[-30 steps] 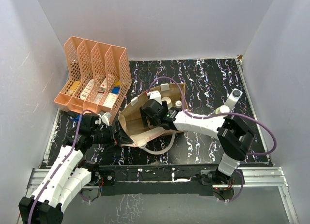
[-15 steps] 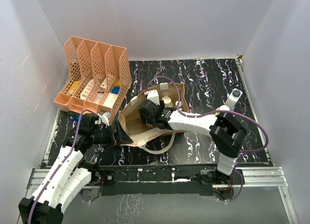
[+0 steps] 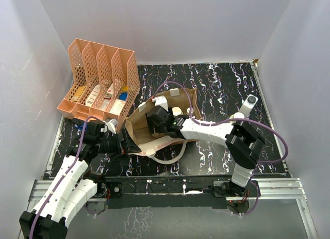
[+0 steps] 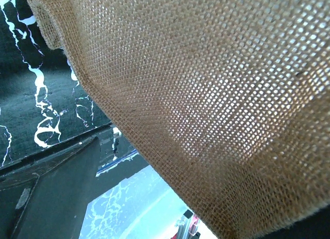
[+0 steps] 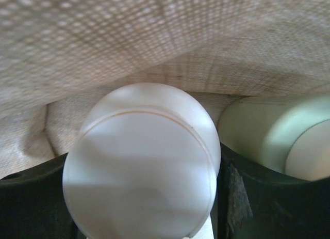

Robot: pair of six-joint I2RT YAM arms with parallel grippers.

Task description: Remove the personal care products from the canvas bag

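The tan canvas bag (image 3: 146, 134) stands on the black mat with its mouth open upward. My left gripper (image 3: 125, 143) is at the bag's near-left edge and is wide open; burlap (image 4: 206, 94) fills the left wrist view and one black finger shows at its lower left. My right gripper (image 3: 156, 120) is inside the bag, its jaws closed against both sides of a white round bottle cap (image 5: 142, 161). A cream bottle (image 5: 273, 133) lies just to the right of it. Two white caps (image 3: 178, 111) show at the bag's mouth. A slim white-grey bottle (image 3: 249, 105) and a small white-capped bottle (image 3: 238, 116) stand outside, to the right.
The orange mesh file rack (image 3: 100, 79) with small boxes and blue items stands at the back left, close to the bag. A white loop handle (image 3: 172, 158) trails in front of the bag. White walls enclose the mat on three sides.
My right gripper has pushed a little to the left, deeper into the bag, and its elbow has followed. My left arm and the bag have stayed put.
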